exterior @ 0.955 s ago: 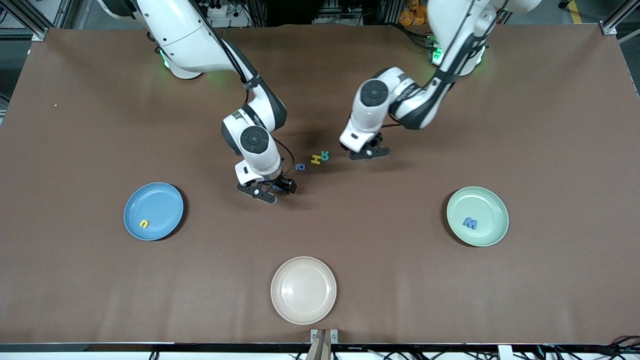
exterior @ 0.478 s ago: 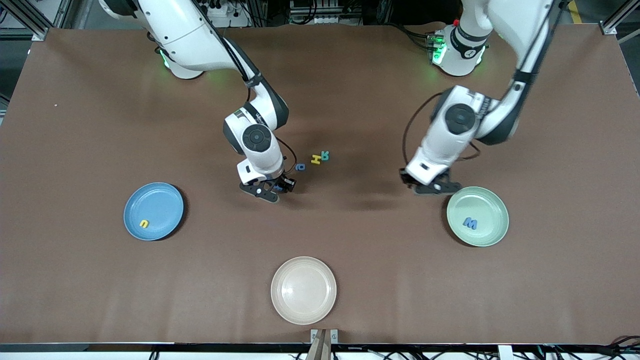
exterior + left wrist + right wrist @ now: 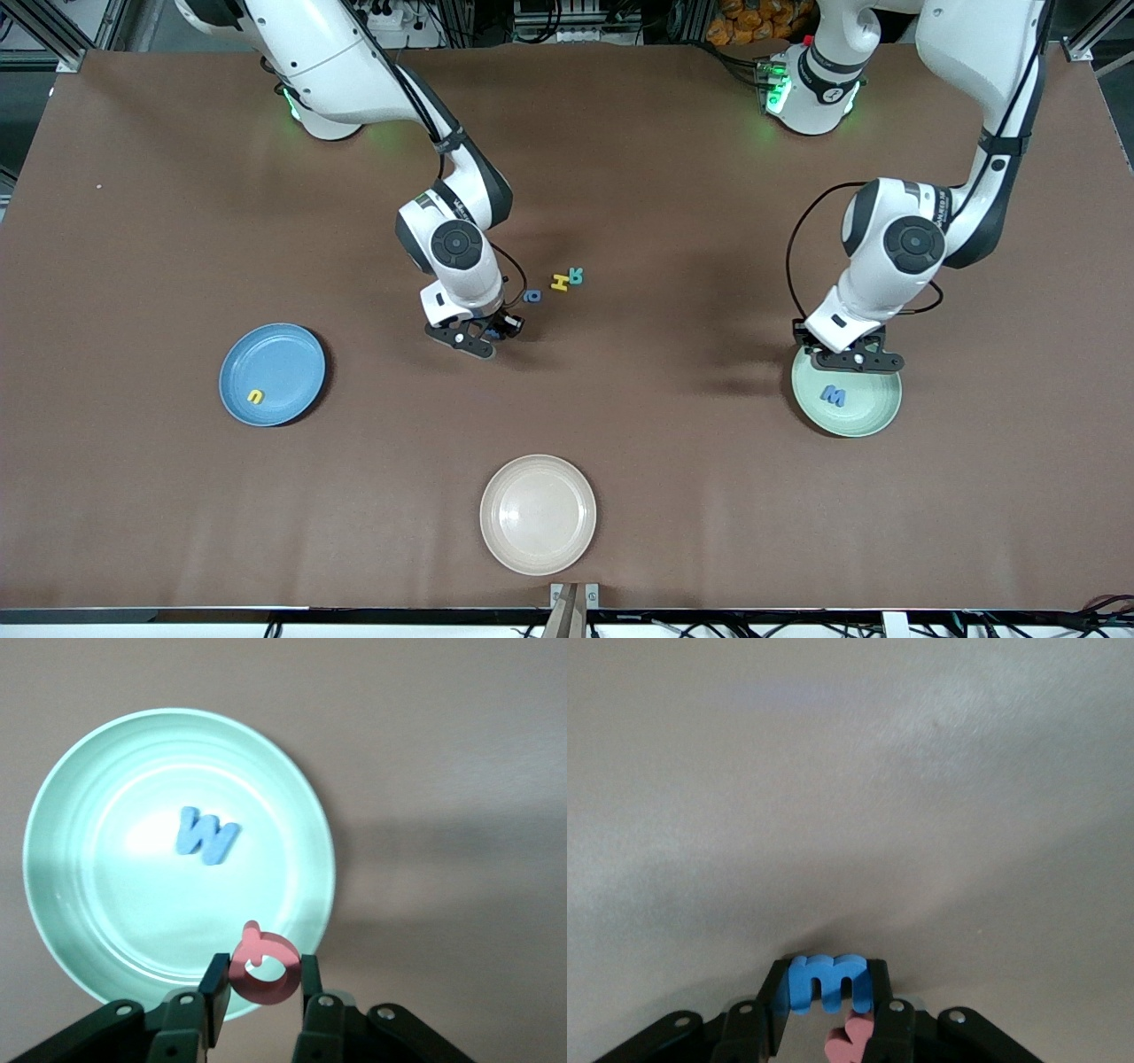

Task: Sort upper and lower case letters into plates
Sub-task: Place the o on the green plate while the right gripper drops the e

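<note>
Letters: two plated, M (image 3: pixel 833 395) in mint plate (image 3: pixel 873 421); I've left gripper (image 3: pixel 260 985) clamping a red one (image 3: pixel 262 968) over it, right gripper (image 3: pixel 830 1003) clamping blue m (image 3: pixel 828 982); four wait.

I see the pale mint green plate (image 3: pixel 864 415) toward the left arm's end of the desk, holding a flat blue M (image 3: pixel 833 395). A red letter (image 3: pixel 263 968) is pinched upright over that plate's rim. Sky blue plate (image 3: pixel 272 374) toward the right arm's end holds a yellow letter (image 3: pixel 255 397). Blue m (image 3: pixel 830 982) is clamped, a red letter (image 3: pixel 849 1043) just beside it. Small blue letter (image 3: pixel 532 296), yellow H (image 3: pixel 559 283), teal R (image 3: pixel 577 276) lie mid-desk in a row
</note>
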